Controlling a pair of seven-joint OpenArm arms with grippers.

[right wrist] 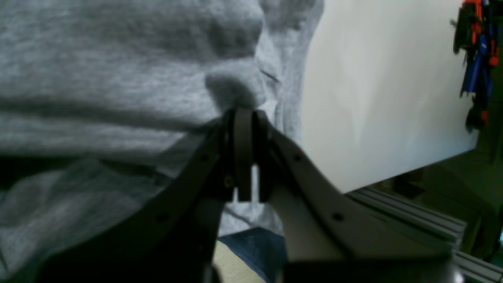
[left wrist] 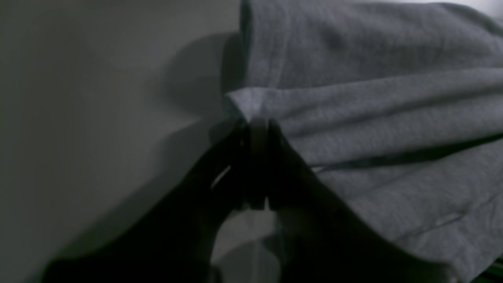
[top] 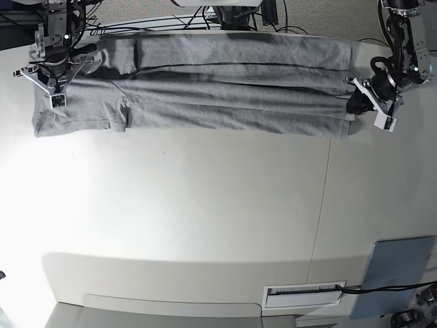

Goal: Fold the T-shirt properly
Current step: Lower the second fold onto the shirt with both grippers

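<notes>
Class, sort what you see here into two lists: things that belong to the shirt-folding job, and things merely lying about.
Belongs to the job:
T-shirt
left gripper, shut on the shirt
right gripper, shut on the shirt

Lying about:
grey-blue panel
cables
white table, only the work surface

surface: white table (top: 205,225) | on it: T-shirt (top: 205,102) (far edge), grey-blue panel (top: 396,273)

The heather-grey T-shirt (top: 205,85) lies stretched in a long, lengthwise-folded band across the table's far edge.
</notes>
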